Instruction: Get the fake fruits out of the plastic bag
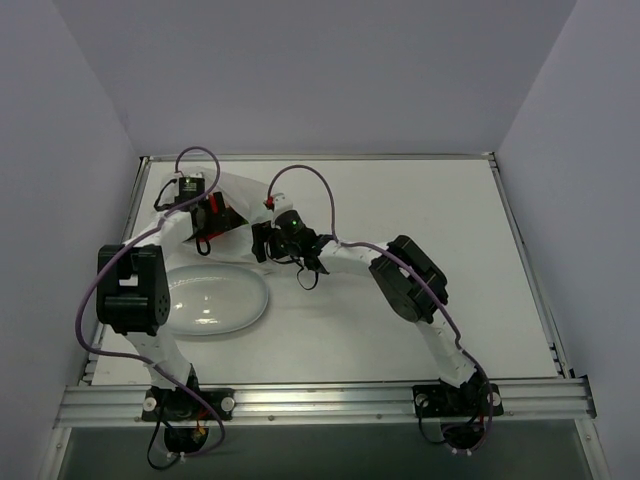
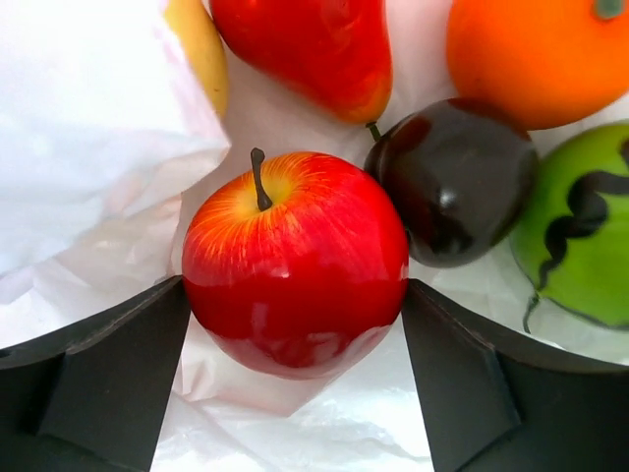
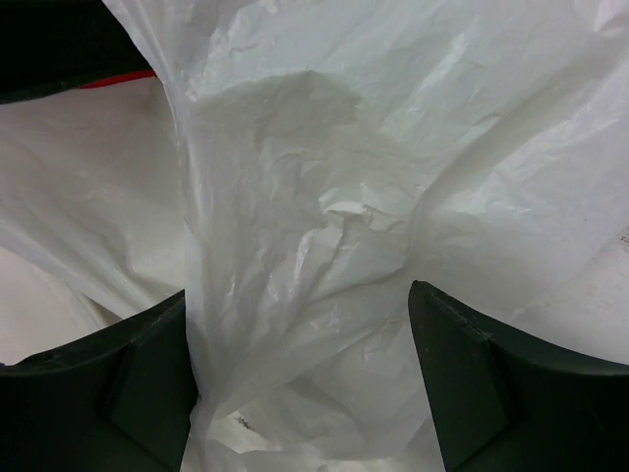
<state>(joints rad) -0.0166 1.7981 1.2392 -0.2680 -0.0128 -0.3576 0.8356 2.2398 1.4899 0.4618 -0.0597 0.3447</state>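
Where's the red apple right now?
In the left wrist view, the red apple sits inside the plastic bag, between the fingers of the left end effector, with the dark purple fruit beside it, upper right.

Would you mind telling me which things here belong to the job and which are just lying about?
Job: plastic bag, red apple, orange, dark plum, green fruit, red pear, yellow fruit.
Lying about: white plate.
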